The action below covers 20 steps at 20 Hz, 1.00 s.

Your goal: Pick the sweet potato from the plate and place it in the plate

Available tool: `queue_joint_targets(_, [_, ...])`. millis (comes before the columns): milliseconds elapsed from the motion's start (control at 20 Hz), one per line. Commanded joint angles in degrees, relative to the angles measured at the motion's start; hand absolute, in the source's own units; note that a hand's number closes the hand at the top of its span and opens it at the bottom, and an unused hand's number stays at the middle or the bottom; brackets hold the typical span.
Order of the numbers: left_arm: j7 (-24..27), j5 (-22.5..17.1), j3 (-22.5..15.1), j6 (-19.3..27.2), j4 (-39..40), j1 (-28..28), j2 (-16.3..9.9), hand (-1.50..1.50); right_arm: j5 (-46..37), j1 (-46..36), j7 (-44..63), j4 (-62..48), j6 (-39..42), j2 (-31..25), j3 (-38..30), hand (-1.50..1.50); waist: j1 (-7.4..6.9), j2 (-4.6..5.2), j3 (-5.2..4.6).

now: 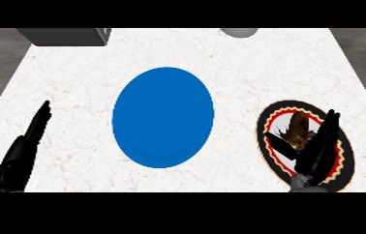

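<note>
1. The brown, knobbly sweet potato (295, 128) lies on the round black plate with the red and cream patterned rim (271, 114) at the bench's right. I judge it stiff, fairly heavy and rough enough not to slip, best taken across its middle.
2. My right hand (319, 148) is over it, thumb and fingers spread apart on either side, not yet closed.
3. That hand hides the potato's lower end and right flank, so its true length is unclear to me.
4. The plain blue oval plate (163, 117) waits mid-bench (79, 73).
5. My left hand (32, 131) rests at the left edge, fingers straight.
</note>
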<state>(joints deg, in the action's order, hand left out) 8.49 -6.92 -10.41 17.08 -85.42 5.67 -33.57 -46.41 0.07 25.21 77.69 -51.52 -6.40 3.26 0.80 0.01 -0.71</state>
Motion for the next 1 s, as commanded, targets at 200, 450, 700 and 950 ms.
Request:
queue_joint_targets(200, [-0.25, 0.86, -0.9, -0.39, 0.52, -0.37, 1.0, 0.0, -14.86, -6.73, 29.28, 6.75, 24.92, -0.42, -1.07, -1.5, -0.55, -0.24, 0.23])
queue_joint_targets(450, [-0.81, 1.23, -0.89, -0.65, -1.28, 0.92, 1.31, 0.0, -14.96, -11.28, 41.28, 12.07, 42.09, -1.24, -0.73, -1.5, -1.04, -0.28, 0.59])
queue_joint_targets(700, [-1.78, 1.43, 1.05, -1.06, -0.89, -1.23, 0.71, 0.0, -10.46, -11.38, 44.02, 14.12, 54.63, -3.46, -2.99, -1.5, -0.78, -0.19, 0.66])
queue_joint_targets(950, [0.49, 2.09, 2.02, -2.66, 1.35, -0.54, 2.03, 0.0, -6.85, -9.99, 42.88, 16.16, 59.37, -3.75, -5.4, -1.5, -0.75, -0.09, 0.68])
